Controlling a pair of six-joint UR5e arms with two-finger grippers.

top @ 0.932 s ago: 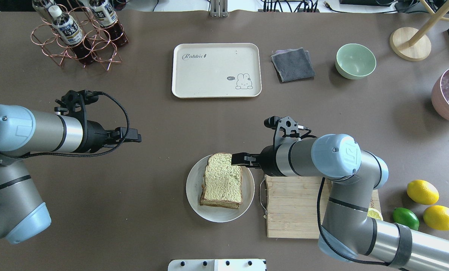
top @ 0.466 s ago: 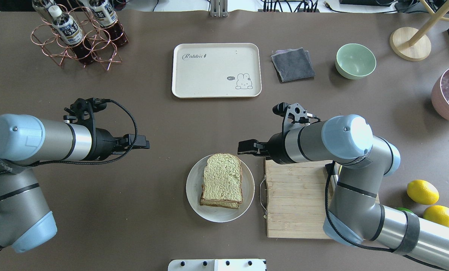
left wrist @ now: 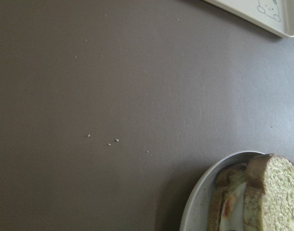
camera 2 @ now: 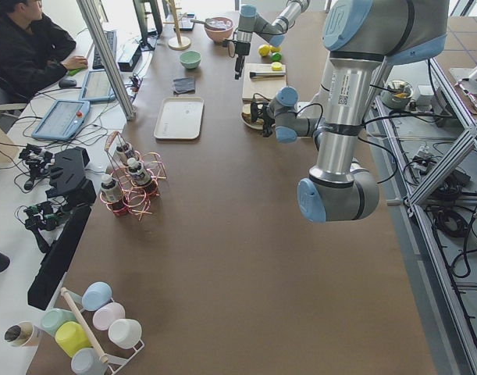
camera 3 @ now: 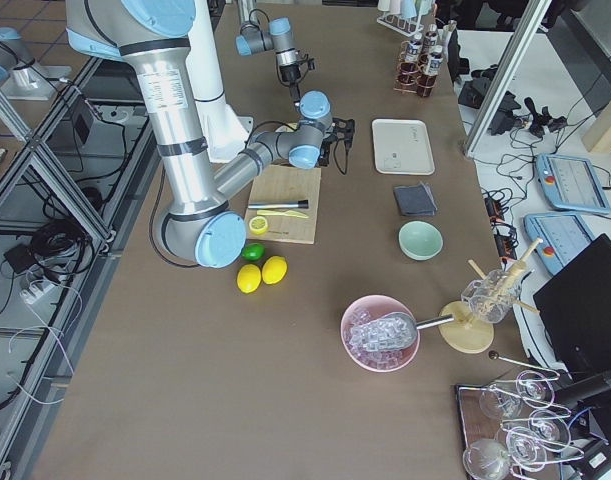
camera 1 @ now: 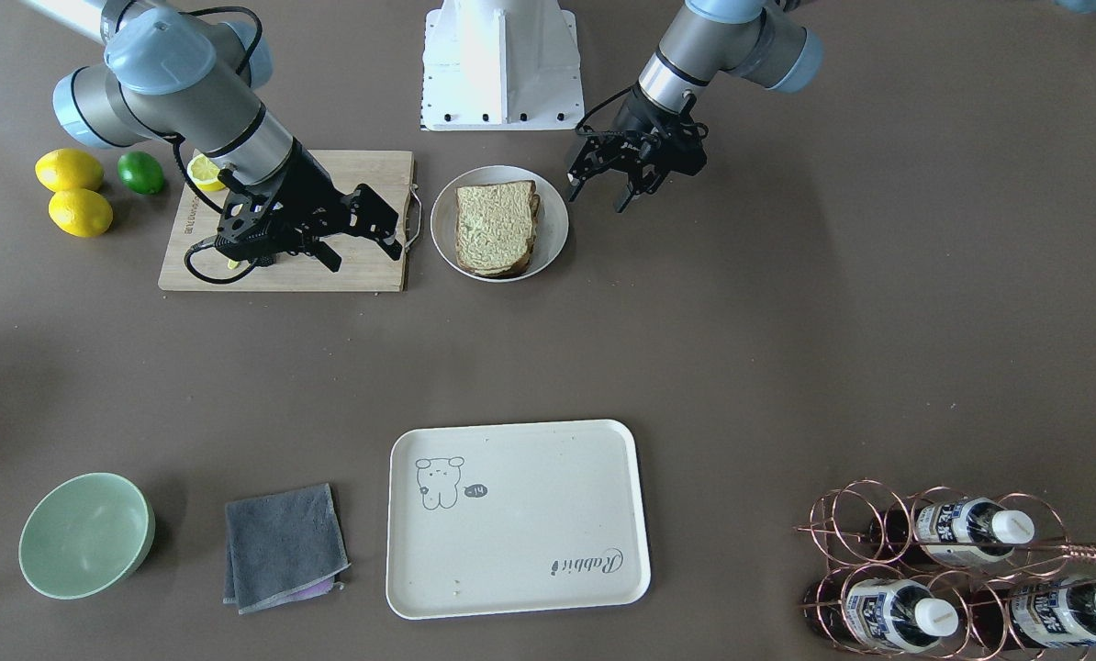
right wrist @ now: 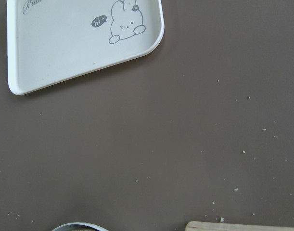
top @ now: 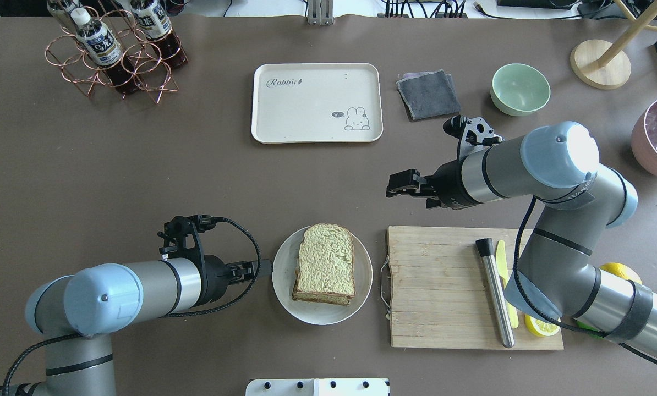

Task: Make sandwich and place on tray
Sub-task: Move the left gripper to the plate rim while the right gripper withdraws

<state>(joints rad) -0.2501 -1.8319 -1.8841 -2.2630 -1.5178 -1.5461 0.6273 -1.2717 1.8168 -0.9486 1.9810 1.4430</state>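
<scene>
Greenish-tan sandwich (top: 326, 263) lay on the white plate (top: 282, 283), well apart from the tray (top: 306, 110). Only the left wrist view showed egg (left wrist: 237, 214) between the slices. The left gripper (camera 1: 596, 200), beside the plate, and the right gripper (camera 1: 363, 246) both gaped empty.

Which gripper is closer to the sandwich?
Left. The left gripper sits at the rim of the plate, beside the sandwich; the right gripper hangs past the far corner of the cutting board.

- the sandwich (left wrist: 252, 197): cropped by the left wrist view's edge; its egg (left wrist: 236, 211) shows only as a white sliver between the slices
- the tray (right wrist: 65, 53): cropped in both wrist views
- a lemon (top: 617, 270): mostly behind the right arm (top: 559, 159) overhead
</scene>
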